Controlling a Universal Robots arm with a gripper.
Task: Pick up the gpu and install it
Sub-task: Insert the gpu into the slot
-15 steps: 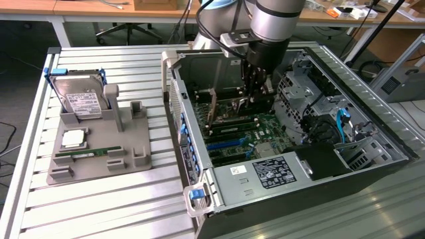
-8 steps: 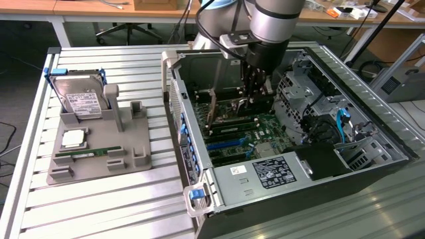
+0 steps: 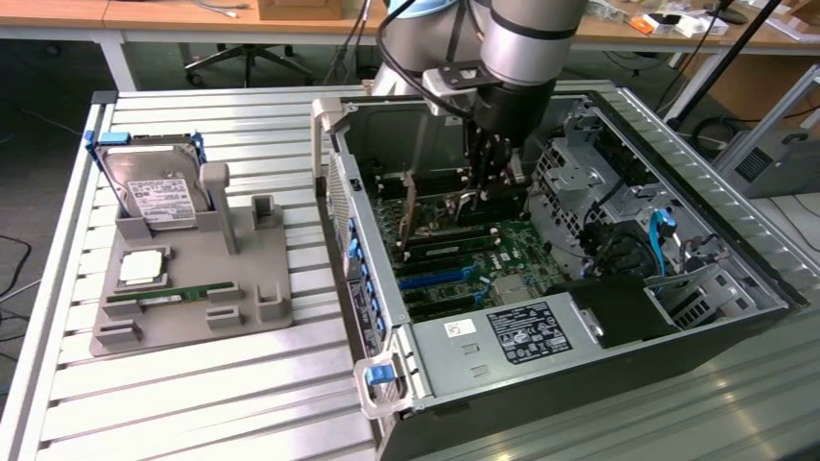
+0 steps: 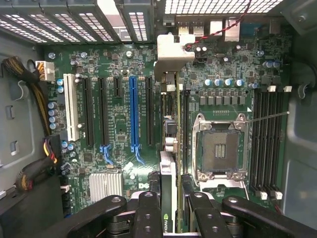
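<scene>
Deep in the open computer case, the gripper is clamped on the gpu — edge-down above the green motherboard.

The exterior view looks from high up and a bit off to one side, down at a slatted metal table. An open computer case lies toward the exterior view's right, and a grey holder tray sits toward its left. It stands far enough back to see desks at the far edge.

The wrist view looks straight down into the case from close up — the green motherboard takes up most of it, with the gripper at the near edge. Both views share one part — the inside of the case and its motherboard.
</scene>
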